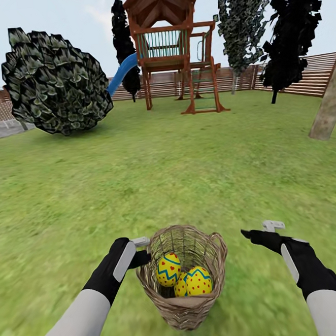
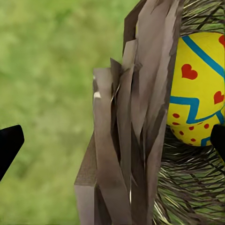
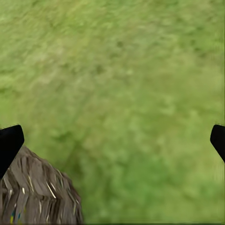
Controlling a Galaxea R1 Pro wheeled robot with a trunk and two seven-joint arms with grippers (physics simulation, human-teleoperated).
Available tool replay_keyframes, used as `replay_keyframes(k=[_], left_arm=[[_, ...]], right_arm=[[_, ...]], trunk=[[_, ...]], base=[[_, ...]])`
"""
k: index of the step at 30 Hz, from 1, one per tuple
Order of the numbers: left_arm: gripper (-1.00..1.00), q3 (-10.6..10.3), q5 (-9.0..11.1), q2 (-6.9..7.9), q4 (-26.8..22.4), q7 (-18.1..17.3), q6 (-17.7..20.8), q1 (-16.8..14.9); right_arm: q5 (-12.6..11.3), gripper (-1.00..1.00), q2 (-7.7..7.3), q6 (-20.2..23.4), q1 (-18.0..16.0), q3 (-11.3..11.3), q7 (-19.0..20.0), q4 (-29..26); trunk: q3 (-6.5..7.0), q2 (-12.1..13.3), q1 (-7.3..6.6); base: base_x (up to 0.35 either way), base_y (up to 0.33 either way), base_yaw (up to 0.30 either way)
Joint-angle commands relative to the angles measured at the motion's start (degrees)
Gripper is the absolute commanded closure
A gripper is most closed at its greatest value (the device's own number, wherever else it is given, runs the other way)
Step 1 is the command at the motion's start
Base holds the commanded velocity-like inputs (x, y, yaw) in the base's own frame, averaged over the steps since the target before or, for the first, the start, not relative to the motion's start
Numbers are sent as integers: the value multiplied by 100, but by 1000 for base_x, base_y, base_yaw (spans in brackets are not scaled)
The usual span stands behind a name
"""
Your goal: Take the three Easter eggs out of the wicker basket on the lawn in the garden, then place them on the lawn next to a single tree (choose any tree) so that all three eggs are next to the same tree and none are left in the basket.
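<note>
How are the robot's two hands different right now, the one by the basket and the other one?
The left gripper sits right at the wicker basket rim, its open fingers straddling the woven wall with an Easter egg just inside. The right gripper hangs apart from the basket, over bare lawn, with nothing between its fingers. Both are black, open, and hold nothing.

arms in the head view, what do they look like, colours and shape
Both arms have light grey, rounded forearm shells that turn into black wrist sections carrying a pale grey panel. The left claw and right claw end in small black fingers. In the wrist views the fingertips look black.
</note>
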Motion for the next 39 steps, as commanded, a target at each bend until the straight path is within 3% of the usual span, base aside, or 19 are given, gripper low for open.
replay_keyframes(k=[1, 5, 12, 13, 26, 39], left_arm=[[-100, -13, 60, 2, -6, 56, 9, -3], [-100, -13, 60, 0, -6, 56, 9, -3], [-100, -13, 69, 2, -22, 56, 5, -3], [100, -13, 69, 2, -17, 56, 3, -3], [100, -22, 72, -3, -55, 47, 26, -3], [100, -22, 78, -3, -22, 47, 26, -3]], right_arm=[[19, -100, 3, 30, -4, -18, 38, -12], [19, -100, 3, 22, -4, -18, 11, -14], [28, -100, 3, 21, -4, -18, 4, -15], [28, -100, 3, 21, -4, -18, 4, -15], [24, -100, 3, 21, -4, -27, 3, -15], [19, -100, 3, 21, -4, -18, 3, -6]], trunk=[[-28, -4, 1], [-117, -10, 11], [-117, -10, 11], [-117, -10, 11], [-117, -10, 11], [171, 8, -22]], base=[[0, 0, 0], [0, 0, 0], [0, 0, 0], [0, 0, 0], [0, 0, 0], [0, 0, 0]])
